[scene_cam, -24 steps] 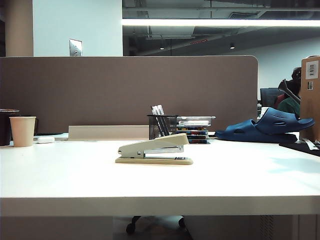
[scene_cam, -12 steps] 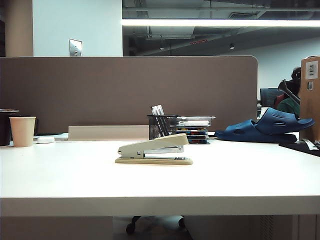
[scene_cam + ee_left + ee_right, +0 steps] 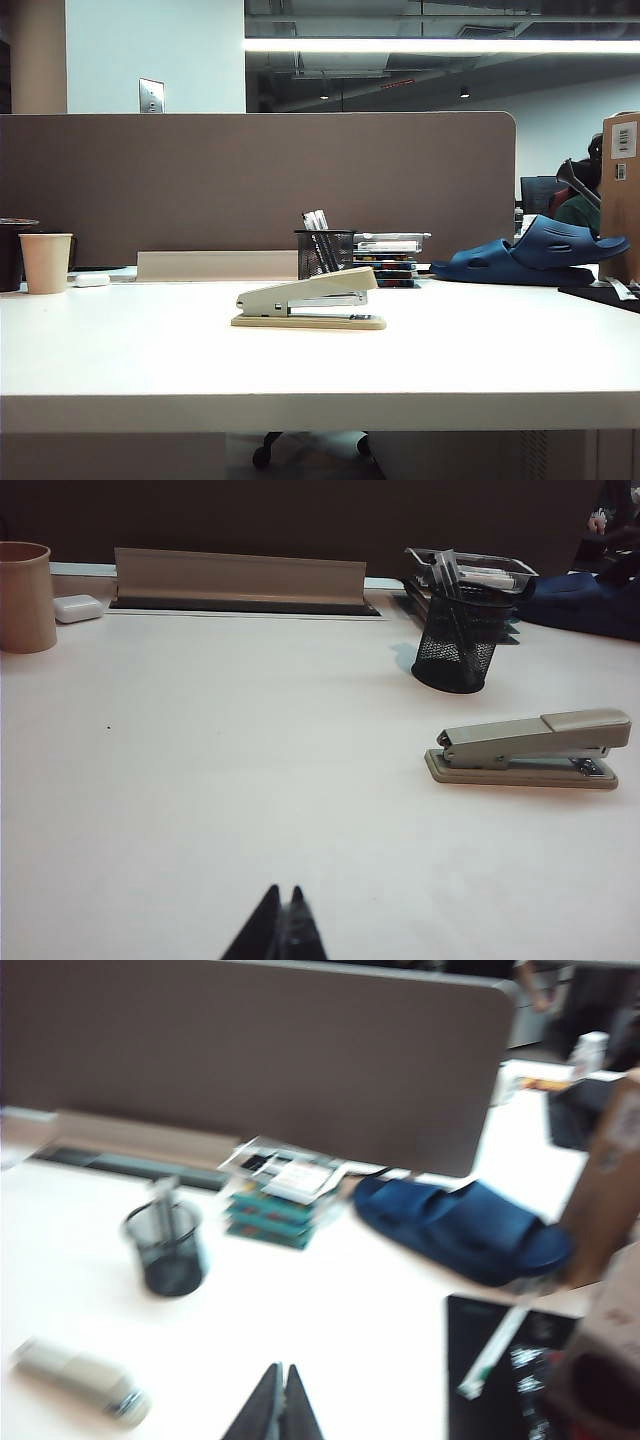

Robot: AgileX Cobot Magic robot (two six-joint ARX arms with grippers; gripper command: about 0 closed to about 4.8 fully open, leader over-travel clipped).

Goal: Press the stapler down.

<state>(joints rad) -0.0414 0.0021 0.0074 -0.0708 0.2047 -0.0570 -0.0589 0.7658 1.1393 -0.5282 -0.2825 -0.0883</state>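
The beige-grey stapler [image 3: 308, 302] lies on the white table [image 3: 150, 360] near the middle, its sloped top arm raised above the tan base. The left wrist view shows the stapler [image 3: 530, 749] well off from my left gripper [image 3: 284, 891], whose black fingers are shut with nothing between them. The right wrist view is blurred; the stapler [image 3: 80, 1380] shows as a pale smear, away from my right gripper [image 3: 280, 1368], shut and empty. Neither gripper appears in the exterior view.
A black mesh pen cup [image 3: 324, 253] and a stack of books [image 3: 387, 260] stand behind the stapler. A paper cup [image 3: 45, 262] and a small white block [image 3: 91, 280] are at the far left, a blue slipper [image 3: 530, 255] at the right. A brown partition [image 3: 250, 180] closes the back.
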